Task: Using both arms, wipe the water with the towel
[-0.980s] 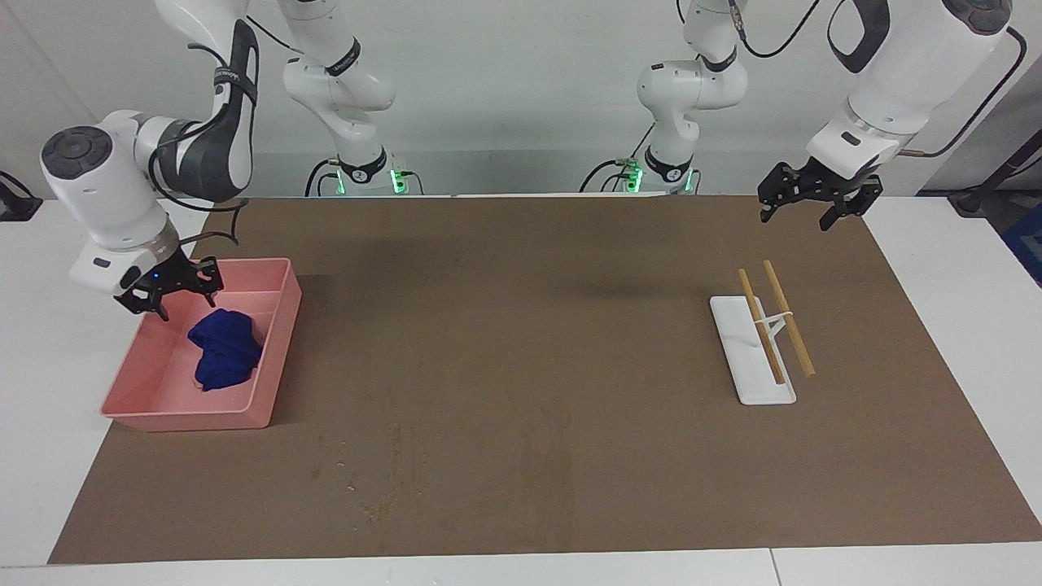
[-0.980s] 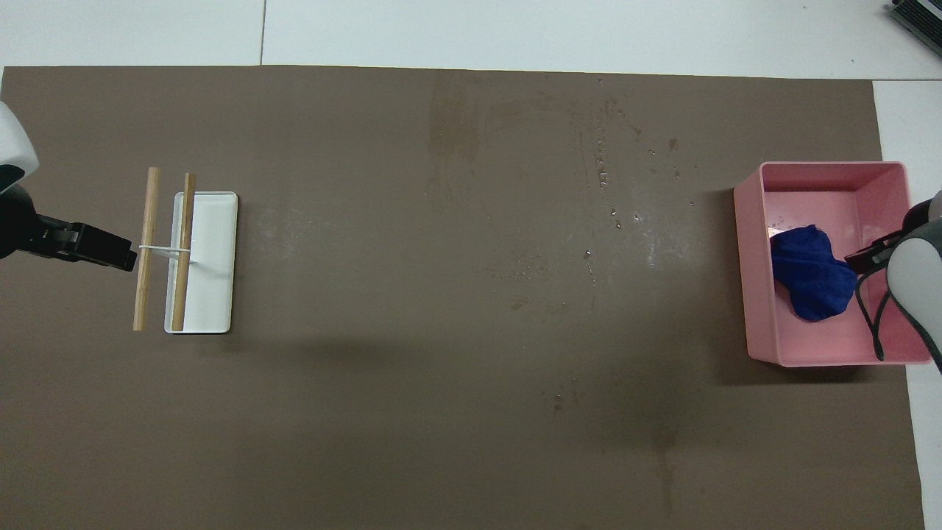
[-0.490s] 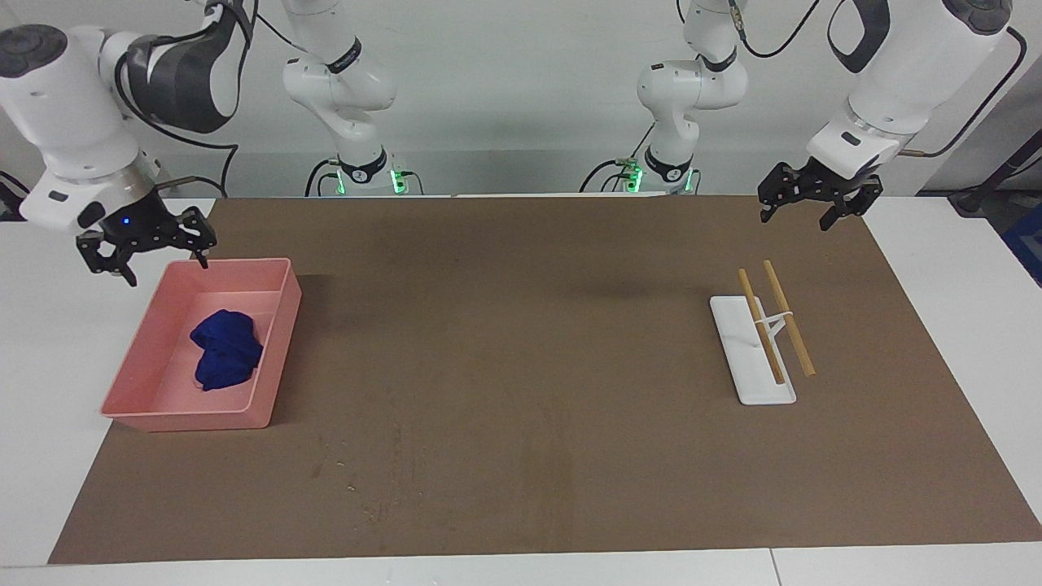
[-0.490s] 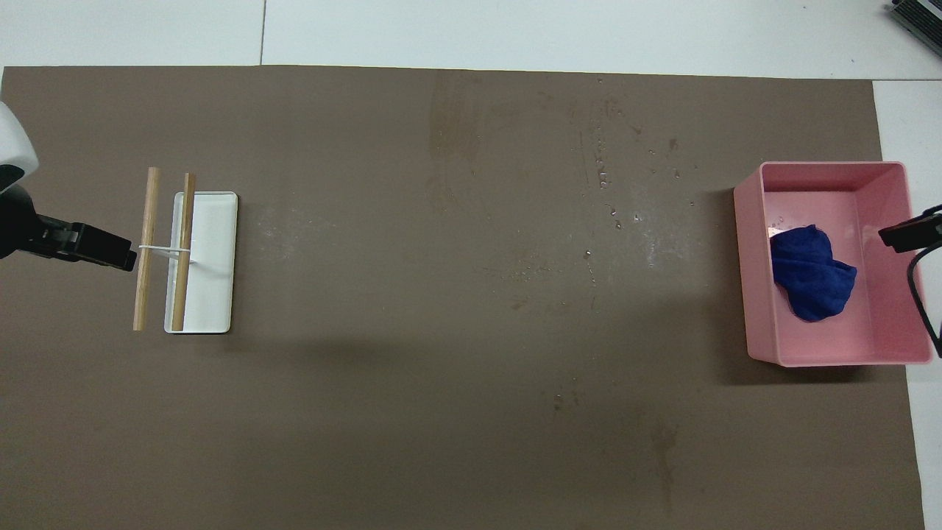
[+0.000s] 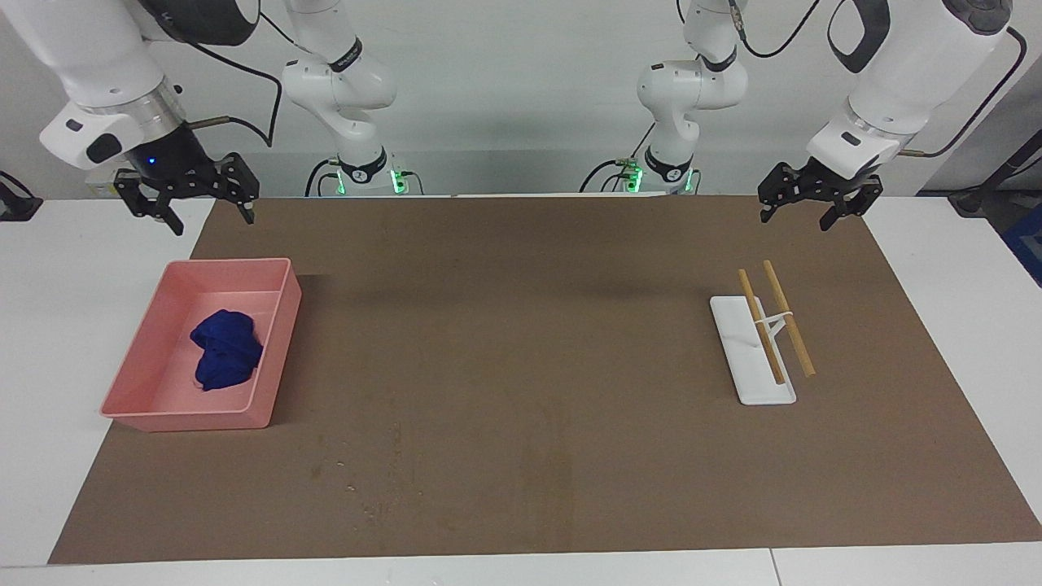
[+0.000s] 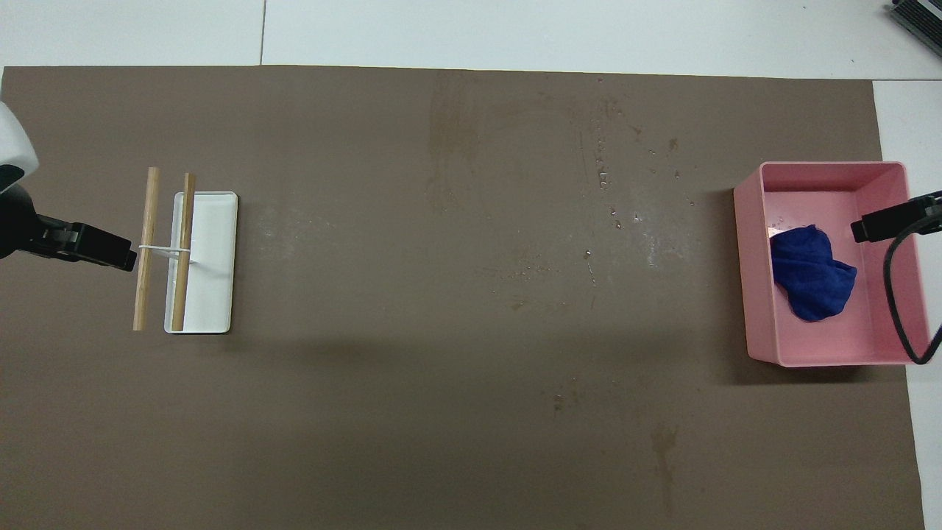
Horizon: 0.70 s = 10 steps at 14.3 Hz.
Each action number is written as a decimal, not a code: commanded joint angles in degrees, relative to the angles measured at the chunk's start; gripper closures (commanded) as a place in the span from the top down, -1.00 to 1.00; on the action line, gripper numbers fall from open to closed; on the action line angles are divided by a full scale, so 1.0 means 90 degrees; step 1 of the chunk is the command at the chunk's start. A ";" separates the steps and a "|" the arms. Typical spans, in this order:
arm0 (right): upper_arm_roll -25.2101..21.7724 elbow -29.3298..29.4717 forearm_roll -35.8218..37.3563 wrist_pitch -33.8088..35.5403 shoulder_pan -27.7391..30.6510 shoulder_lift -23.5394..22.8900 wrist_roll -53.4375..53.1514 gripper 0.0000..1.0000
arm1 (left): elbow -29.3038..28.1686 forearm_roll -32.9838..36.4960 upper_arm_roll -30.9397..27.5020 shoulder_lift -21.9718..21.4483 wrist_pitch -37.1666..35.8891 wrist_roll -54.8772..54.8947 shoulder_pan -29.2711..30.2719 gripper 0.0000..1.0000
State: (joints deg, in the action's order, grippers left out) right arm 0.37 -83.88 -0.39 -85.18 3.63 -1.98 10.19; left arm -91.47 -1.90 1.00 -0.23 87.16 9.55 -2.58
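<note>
Hanging empty, the right gripper (image 5: 193,210) spread its fingers wide above the pink bin (image 5: 281,325) holding the towel (image 5: 225,350); the left gripper (image 5: 802,209) waited, equally wide, holding nothing.

The right tool (image 5: 187,194) hangs raised at the upper left of the facing view, fingers spread wide and empty, pointing down. The left tool (image 5: 814,198) hovers at the upper right, also spread and empty, its wrist angled downward.

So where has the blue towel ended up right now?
The blue towel lies crumpled inside the pink tub, at the right arm's end of the brown mat; neither pincer is touching it.
</note>
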 commanded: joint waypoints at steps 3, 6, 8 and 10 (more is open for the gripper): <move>0.0389 -0.0307 -0.0142 0.0479 0.0046 0.0384 -0.0751 1.00 | -0.0062 0.0114 -0.0013 -0.0072 -0.0056 0.0023 -0.0016 1.00; 0.0370 -0.1031 -0.0142 0.0256 0.0143 0.0805 -0.0624 1.00 | -0.0062 0.0114 -0.0013 -0.0072 -0.0056 0.0023 -0.0016 1.00; 0.0331 -0.0857 -0.0142 0.0042 0.0134 0.0747 -0.0682 1.00 | -0.0062 0.0114 -0.0013 -0.0072 -0.0056 0.0023 -0.0016 1.00; 0.0272 -0.0846 -0.0133 -0.0056 0.0124 0.0737 -0.0702 1.00 | -0.0062 0.0114 -0.0013 -0.0072 -0.0056 0.0023 -0.0016 1.00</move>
State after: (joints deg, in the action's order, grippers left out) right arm 2.99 -89.98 -0.60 -83.91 4.14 3.44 4.29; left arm -91.47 -1.90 1.00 -0.23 87.16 9.55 -2.58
